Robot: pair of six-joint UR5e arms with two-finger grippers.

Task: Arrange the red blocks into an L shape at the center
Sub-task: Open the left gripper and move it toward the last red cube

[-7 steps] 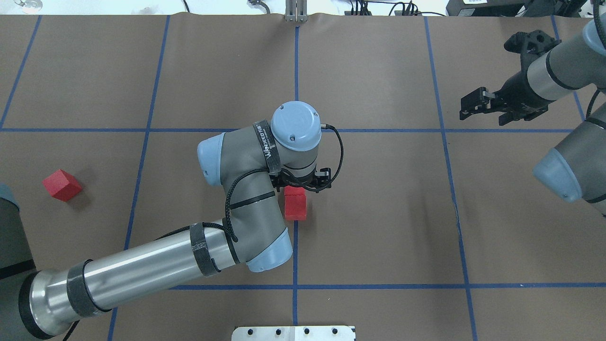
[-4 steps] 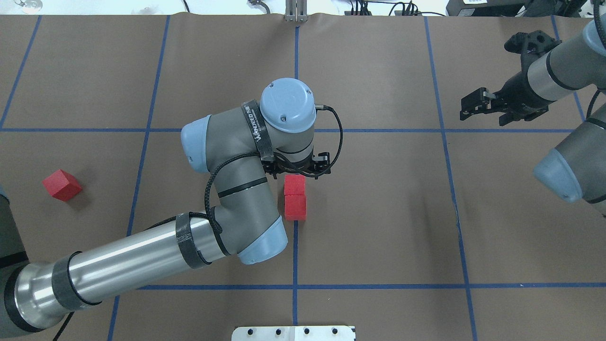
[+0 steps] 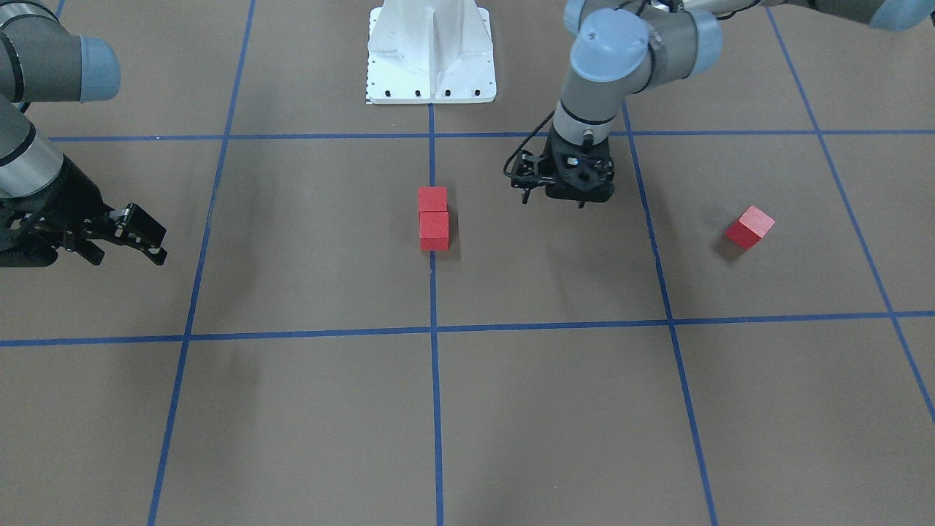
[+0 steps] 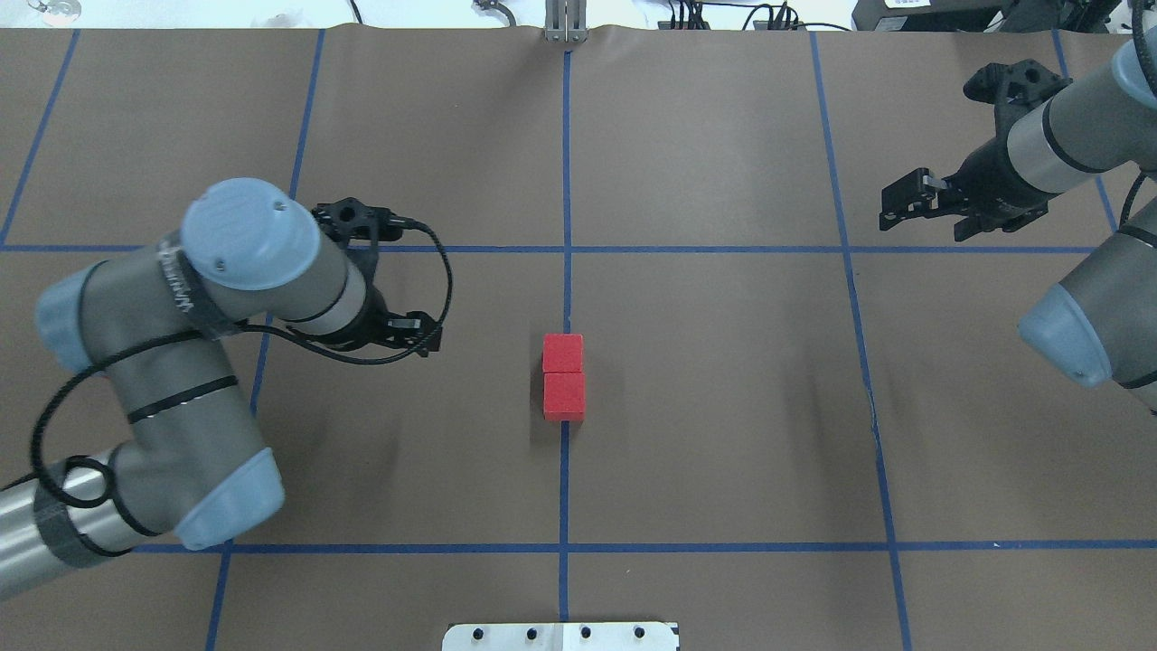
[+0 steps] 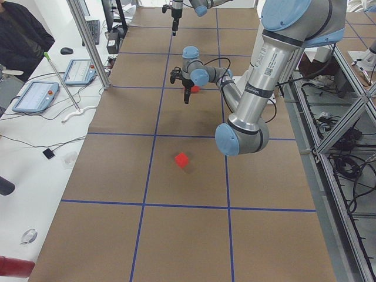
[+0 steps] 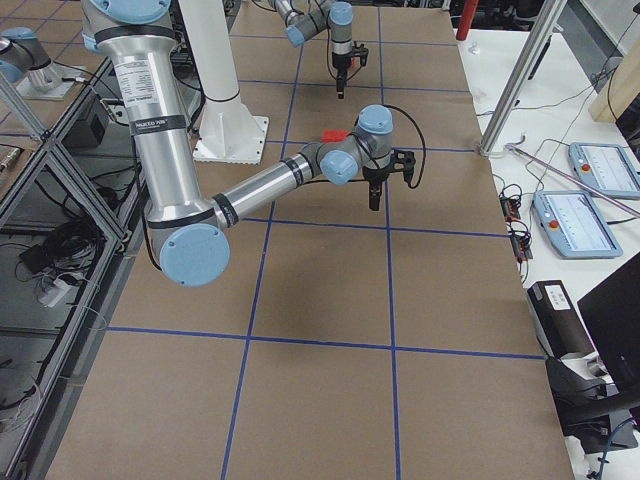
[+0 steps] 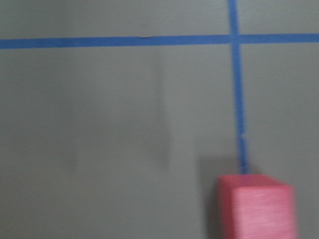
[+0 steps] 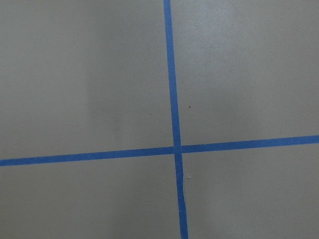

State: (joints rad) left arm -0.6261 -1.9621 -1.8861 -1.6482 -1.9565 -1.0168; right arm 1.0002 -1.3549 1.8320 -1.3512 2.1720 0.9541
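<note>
Two red blocks (image 4: 563,374) sit touching in a short line on the blue tape line at the center (image 4: 651,380). They also show in the front view (image 3: 433,219). The third red block (image 3: 750,226) lies alone far toward my left side, and my left arm hides it in the overhead view. My left gripper (image 4: 411,330) hovers open and empty between the pair and the lone block, also seen from the front (image 3: 555,197). The left wrist view shows one blurred red block (image 7: 256,209) on the tape. My right gripper (image 4: 904,203) is open and empty, far to the right.
The white metal base (image 3: 431,51) stands at the robot's edge of the table, behind the pair. My left arm's elbow (image 4: 226,497) hangs over the left cells. Blue tape lines (image 8: 172,99) divide the brown surface into grid squares.
My left arm has swung away from the two center blocks to the left, now covering the lone block in the overhead view. The pair stays put. The right arm has not moved.
</note>
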